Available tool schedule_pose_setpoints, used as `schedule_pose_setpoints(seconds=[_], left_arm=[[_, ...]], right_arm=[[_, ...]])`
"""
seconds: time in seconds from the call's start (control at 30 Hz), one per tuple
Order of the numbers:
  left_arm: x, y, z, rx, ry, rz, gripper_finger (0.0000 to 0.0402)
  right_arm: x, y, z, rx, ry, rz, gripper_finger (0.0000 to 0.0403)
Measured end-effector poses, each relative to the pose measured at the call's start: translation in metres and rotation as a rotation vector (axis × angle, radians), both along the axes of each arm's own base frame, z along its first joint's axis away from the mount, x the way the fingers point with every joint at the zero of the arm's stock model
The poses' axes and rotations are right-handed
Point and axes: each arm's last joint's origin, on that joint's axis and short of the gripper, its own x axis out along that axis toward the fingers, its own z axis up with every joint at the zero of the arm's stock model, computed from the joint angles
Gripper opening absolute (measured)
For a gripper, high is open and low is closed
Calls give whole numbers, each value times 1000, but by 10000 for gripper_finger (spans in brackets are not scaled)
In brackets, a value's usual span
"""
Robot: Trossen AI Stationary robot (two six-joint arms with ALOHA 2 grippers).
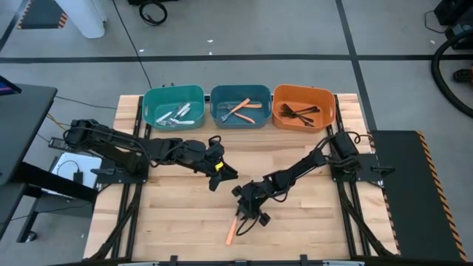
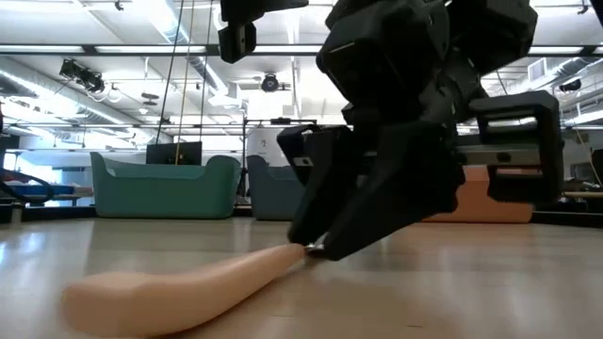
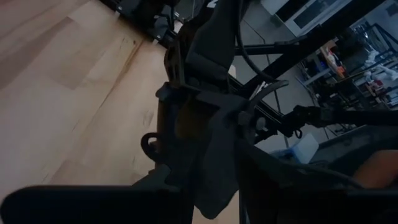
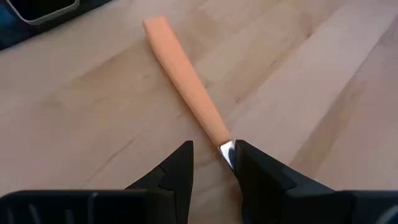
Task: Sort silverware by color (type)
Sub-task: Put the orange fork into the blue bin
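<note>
An orange-handled fork (image 1: 231,232) lies flat on the wooden table (image 1: 177,222) near its front edge; its handle (image 4: 186,81) shows in the right wrist view and, close up, in the low view (image 2: 179,287). My right gripper (image 4: 212,163) is down at the fork's silver neck, open, one finger on each side of it. The fork's tines are hidden under the gripper. My left gripper (image 1: 224,176) hangs open above the table's middle, with nothing seen between its fingers. My right gripper straddles the fork's silver neck (image 4: 226,151), just past the end of the orange handle. The neck lies against the inner side of one finger (image 4: 249,168); the other finger stands apart. The fingers slant down from the table's far right. The fork lies flat on the table.
Three bins stand in a row at the far edge: a teal one (image 1: 151,111) with silver forks, a blue one (image 1: 216,111) with orange-handled forks, an orange one (image 1: 328,111) with black forks. Bare wood lies to the left and right of the fork.
</note>
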Motion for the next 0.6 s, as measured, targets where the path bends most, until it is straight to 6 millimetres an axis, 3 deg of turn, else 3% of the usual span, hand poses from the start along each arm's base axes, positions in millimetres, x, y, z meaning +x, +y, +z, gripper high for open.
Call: schedule_pose_setpoints(seconds=[0.17, 0.43, 0.6], left_arm=[[0, 0, 0, 1, 1, 3, 110], [0, 0, 0, 0, 2, 12, 110], [0, 1, 0, 3, 2, 26, 110]], right_arm=[[2, 1, -4, -32, -18, -36, 126], [3, -2, 17, -30, -81, -69, 126], [3, -4, 1, -37, -31, -63, 126]])
